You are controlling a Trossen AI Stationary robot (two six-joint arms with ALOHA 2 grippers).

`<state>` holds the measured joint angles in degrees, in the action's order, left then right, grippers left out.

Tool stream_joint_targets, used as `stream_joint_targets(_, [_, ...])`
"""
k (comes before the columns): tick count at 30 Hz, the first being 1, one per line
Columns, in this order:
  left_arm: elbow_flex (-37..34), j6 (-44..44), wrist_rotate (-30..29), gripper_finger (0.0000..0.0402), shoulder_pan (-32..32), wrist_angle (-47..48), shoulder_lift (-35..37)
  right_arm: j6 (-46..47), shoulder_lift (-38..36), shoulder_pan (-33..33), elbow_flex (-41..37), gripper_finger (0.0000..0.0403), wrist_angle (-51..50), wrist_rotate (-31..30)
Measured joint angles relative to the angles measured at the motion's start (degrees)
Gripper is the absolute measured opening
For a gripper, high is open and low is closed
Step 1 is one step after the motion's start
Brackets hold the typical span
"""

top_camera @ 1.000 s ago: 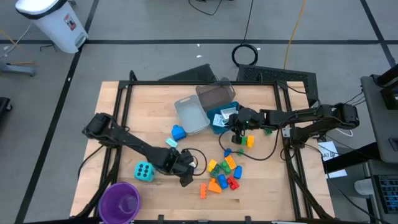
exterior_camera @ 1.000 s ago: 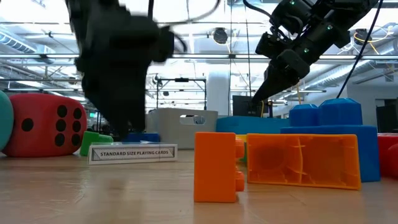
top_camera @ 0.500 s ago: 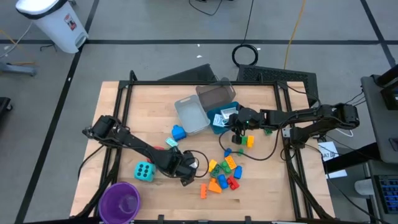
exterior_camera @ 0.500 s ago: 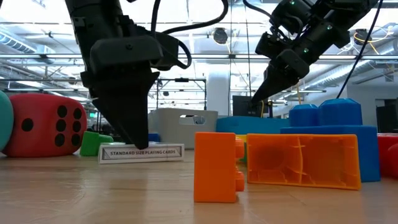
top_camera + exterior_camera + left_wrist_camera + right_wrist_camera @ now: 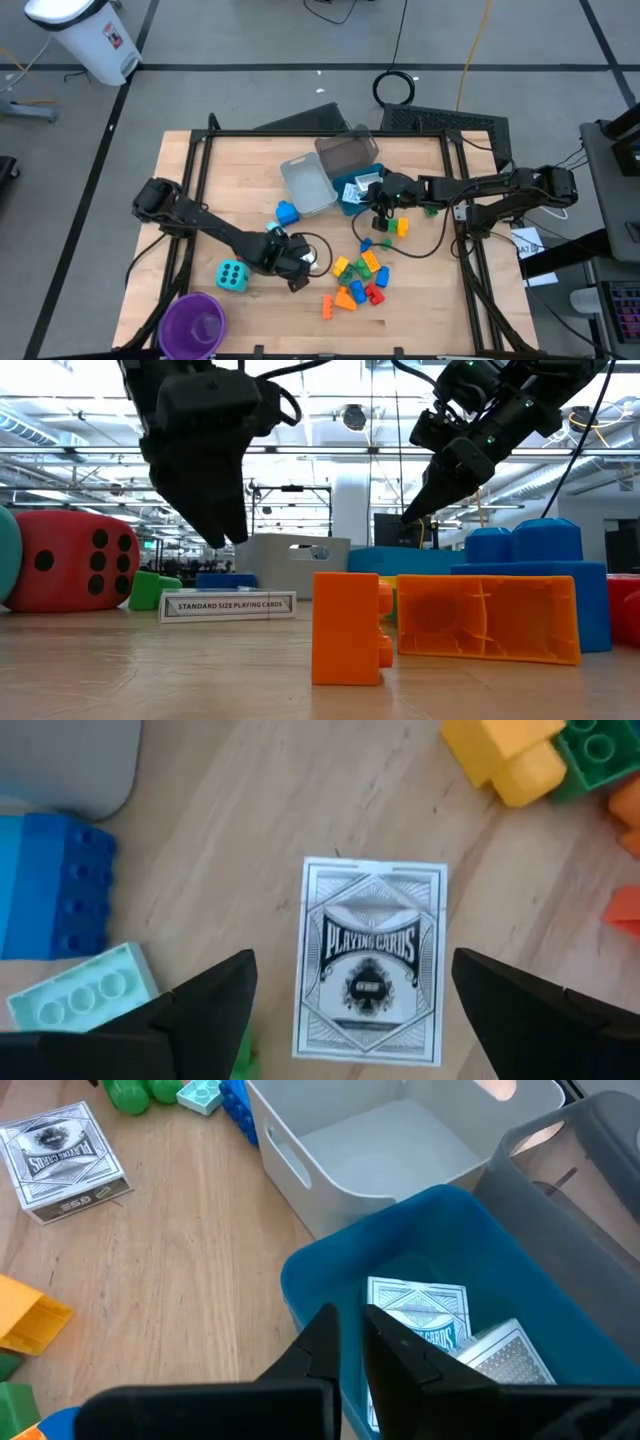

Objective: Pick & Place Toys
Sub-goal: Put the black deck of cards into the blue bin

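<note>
A white playing-card pack (image 5: 372,960) lies flat on the table, also in the low view (image 5: 228,605) and the high view (image 5: 310,258). My left gripper (image 5: 350,960) hangs open above it, a finger on either side, touching nothing; it shows in the high view (image 5: 293,268) too. My right gripper (image 5: 350,1342) is shut and empty over the blue tray (image 5: 320,1270), which holds two card packs (image 5: 420,1315). A heap of coloured bricks (image 5: 358,280) lies right of the left gripper. The cyan die (image 5: 231,274) and the red die (image 5: 70,560) stand on the table.
A clear tray (image 5: 307,185) and a grey tray (image 5: 346,155) stand beside the blue tray at the table's far middle. A purple cup (image 5: 192,322) stands at the near left corner. Blue (image 5: 45,885), pale cyan (image 5: 80,995) and yellow (image 5: 505,750) bricks lie around the pack.
My left gripper came down at the card pack, which slid a little along the table, and has then gone up and a little sideways. The pack stays flat on the table.
</note>
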<state>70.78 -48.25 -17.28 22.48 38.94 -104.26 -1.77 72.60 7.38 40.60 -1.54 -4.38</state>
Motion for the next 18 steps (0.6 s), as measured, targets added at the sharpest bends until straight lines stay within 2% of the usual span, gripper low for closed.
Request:
stream_joint_targets(3, [0.0, 0.0, 2.1, 0.0340, -0.3, 0.0, -2.6, 0.0, 0.0, 0.0, 0.0, 0.0018, 0.0, 0.0])
stream_joint_targets(8, [0.3, 0.0, 9.1, 0.0346, -0.7, -4.1, -7.8, 0.0, 0.0, 0.0, 0.0, 0.0018, 0.0, 0.0])
stream_joint_targets(14, [0.5, 2.8, 7.1, 0.0337, -0.5, -6.7, -11.8, 0.2, 0.0, 0.0, 0.0, 0.0018, -0.2, 0.1])
stream_joint_targets(18, [0.5, 3.3, 6.7, 0.0308, -0.6, -5.8, -11.8, 0.9, 0.0, 0.0, 0.0, 0.0018, -0.3, 0.6])
